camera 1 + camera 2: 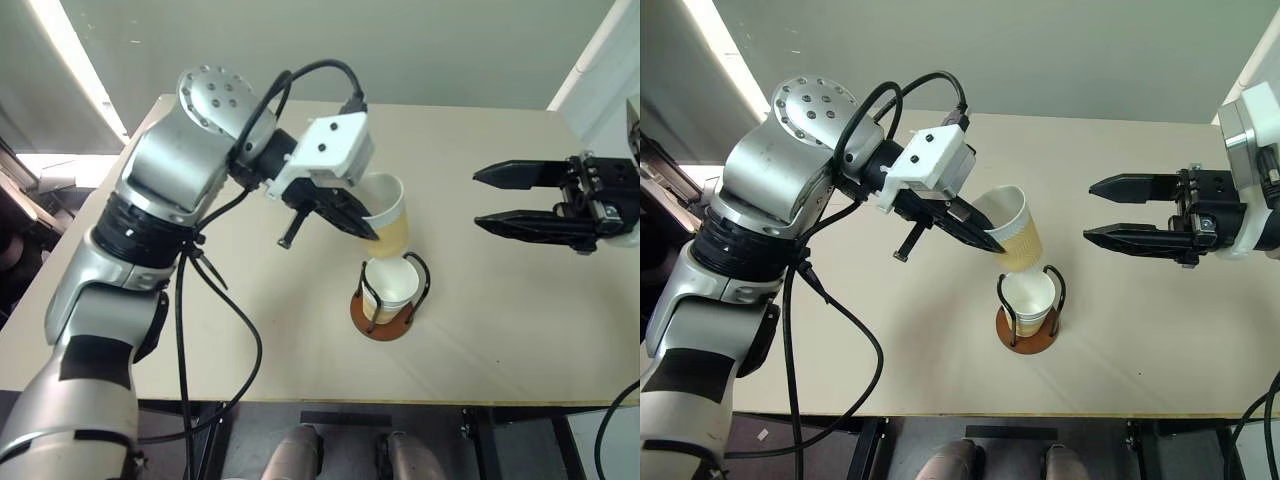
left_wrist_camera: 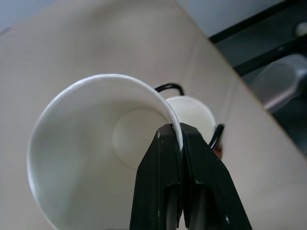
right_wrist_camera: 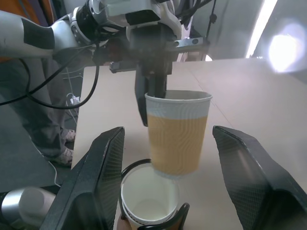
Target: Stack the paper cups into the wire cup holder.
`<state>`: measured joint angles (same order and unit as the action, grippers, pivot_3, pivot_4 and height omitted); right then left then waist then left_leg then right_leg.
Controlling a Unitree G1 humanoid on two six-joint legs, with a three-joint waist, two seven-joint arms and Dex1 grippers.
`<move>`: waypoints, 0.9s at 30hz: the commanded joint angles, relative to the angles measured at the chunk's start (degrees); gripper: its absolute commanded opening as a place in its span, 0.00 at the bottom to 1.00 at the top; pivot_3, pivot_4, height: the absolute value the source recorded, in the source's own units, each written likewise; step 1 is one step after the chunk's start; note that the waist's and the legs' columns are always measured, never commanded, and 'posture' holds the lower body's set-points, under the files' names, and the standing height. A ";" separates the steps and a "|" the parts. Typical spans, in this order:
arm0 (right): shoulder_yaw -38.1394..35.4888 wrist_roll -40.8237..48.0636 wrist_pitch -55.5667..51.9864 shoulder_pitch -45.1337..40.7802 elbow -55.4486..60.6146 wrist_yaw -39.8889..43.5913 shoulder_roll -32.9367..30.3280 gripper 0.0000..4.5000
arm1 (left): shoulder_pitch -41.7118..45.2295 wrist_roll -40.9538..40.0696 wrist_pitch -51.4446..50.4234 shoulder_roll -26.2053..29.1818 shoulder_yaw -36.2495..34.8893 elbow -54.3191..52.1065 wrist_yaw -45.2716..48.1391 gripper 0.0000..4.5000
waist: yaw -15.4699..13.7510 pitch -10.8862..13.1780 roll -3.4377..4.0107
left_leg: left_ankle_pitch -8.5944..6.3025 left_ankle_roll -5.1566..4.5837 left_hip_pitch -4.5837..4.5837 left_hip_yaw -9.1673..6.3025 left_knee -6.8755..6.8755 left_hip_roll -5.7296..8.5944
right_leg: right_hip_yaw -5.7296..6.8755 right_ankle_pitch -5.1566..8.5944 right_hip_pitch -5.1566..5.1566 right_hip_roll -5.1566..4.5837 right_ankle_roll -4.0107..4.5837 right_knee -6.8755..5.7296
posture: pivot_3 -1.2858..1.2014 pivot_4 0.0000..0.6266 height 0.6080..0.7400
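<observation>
Surface (image 1: pixel 520 330): pale tan top, carrying the holder near its front-middle. Everything the task needs sits or hangs over that one patch, so the left arm works there.

Left end effector (image 1: pixel 352 222): reaches in from the left, angled downward. Its two black fingers are pinched fully together on the rim wall of a paper cup (image 1: pixel 388 222), one finger inside, one outside; the left wrist view shows the white rim clamped between them. A rim pinch leaves the tapered body and the bottom free, which is what has to enter first when nesting.

Right end effector (image 1: pixel 490 200): roughly level, pointing toward the cups from the right, well apart from them. Its fingers stand wide apart with nothing between them. Judgement: it waits clear so as not to block the descent, and could steady something if needed.

Held cup: upright, slightly tilted, tan outside, white band at the rim. It hangs just above and a little behind the holder, its bottom close to the rim of the cup below; whether they touch I cannot tell.

Wire cup holder (image 1: pixel 384 322): reddish-brown disc base, black wire loops rising around one seated cup (image 1: pixel 392 285), open mouth up. The loops keep that cup upright and centred, so it serves as the socket.

Judgement: step in hand is aligning and lowering; the tilt risks catching a wire loop.
</observation>
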<state>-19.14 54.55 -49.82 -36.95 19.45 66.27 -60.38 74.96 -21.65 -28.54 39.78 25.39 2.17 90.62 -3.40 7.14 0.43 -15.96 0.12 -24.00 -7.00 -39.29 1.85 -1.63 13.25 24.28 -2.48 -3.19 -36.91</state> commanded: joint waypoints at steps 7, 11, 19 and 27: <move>-4.72 1.54 1.05 2.10 1.72 -1.29 -2.45 0.67 | 2.12 -2.61 2.95 0.87 4.66 0.49 1.88 0.01 | 0.00 0.00 0.00 | 0.00 0.00 0.02 0.01 -0.02 -0.01 | 0.00 -0.01 -0.01 0.00 -0.02 -0.01 | 0.52 0.24 1.00; -6.05 1.57 1.44 3.76 2.30 -1.33 -2.58 0.67 | 1.35 -0.98 5.51 -0.09 6.38 1.58 1.88 0.01 | -0.04 0.00 0.00 | 0.00 -0.01 0.01 0.01 -0.05 0.00 | 0.00 -0.02 -0.03 0.00 -0.03 0.00 | 0.52 0.24 1.00; -8.48 2.10 1.70 6.44 3.09 -1.36 -3.66 0.67 | 0.46 1.44 7.16 -3.45 7.11 2.33 1.88 0.01 | -0.10 0.00 0.00 | -0.01 -0.02 0.01 0.01 -0.10 0.00 | 0.01 -0.02 -0.04 0.00 -0.04 -0.02 | 0.52 0.24 1.00; -9.16 2.93 1.32 7.58 3.63 -2.30 -4.27 0.67 | 0.11 3.50 8.21 -4.24 8.61 2.90 1.88 0.10 | -0.11 0.00 0.00 | -0.01 -0.02 0.00 0.01 -0.12 0.00 | 0.00 -0.03 -0.05 0.00 -0.05 -0.03 | 0.52 0.24 1.00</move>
<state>-25.95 56.54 -49.08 -29.28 21.96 64.32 -63.67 74.94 -19.00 -21.39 35.77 34.52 5.14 90.62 -3.51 7.14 0.43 -15.96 0.10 -23.99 -6.99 -39.42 1.85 -1.63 13.22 24.23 -2.48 -3.24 -36.94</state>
